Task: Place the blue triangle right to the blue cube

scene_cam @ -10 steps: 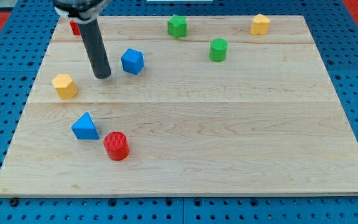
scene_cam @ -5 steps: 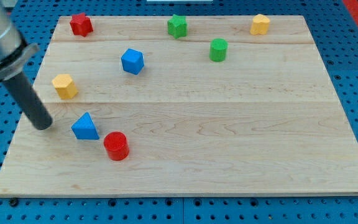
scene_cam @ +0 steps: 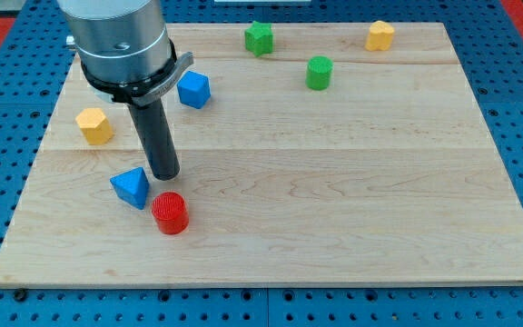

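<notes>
The blue triangle (scene_cam: 132, 187) lies near the view's lower left. The blue cube (scene_cam: 193, 89) sits tilted, well apart toward the view's top.

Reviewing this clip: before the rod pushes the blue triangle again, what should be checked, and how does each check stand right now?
1. My tip in view: ok.
2. Tip position: just to the view's right of the blue triangle; contact cannot tell.
3. Tip on the side needed to push the triangle up and rightward: not ok.
4. Red cylinder close beside the triangle's lower right: not ok, may get bumped.
5. Spot right of the blue cube free: ok.
6. Triangle on board: ok.
</notes>
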Robot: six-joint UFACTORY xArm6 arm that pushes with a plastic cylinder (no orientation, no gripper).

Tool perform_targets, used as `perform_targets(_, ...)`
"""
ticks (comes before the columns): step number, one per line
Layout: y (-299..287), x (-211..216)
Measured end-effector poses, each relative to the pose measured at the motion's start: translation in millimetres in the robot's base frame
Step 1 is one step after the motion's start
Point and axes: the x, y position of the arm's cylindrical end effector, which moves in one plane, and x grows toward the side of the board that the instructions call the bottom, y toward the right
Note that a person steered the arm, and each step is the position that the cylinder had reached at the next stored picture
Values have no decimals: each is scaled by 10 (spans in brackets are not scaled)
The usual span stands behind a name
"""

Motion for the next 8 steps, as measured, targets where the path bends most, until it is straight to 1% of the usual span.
perform_targets(1,-723,-53)
perform_targets(2,-1260,14)
perform_targets(3,-1215,411)
perform_targets(4,-379,341)
perform_targets(6,759,-243)
perform_targets(8,164,-220)
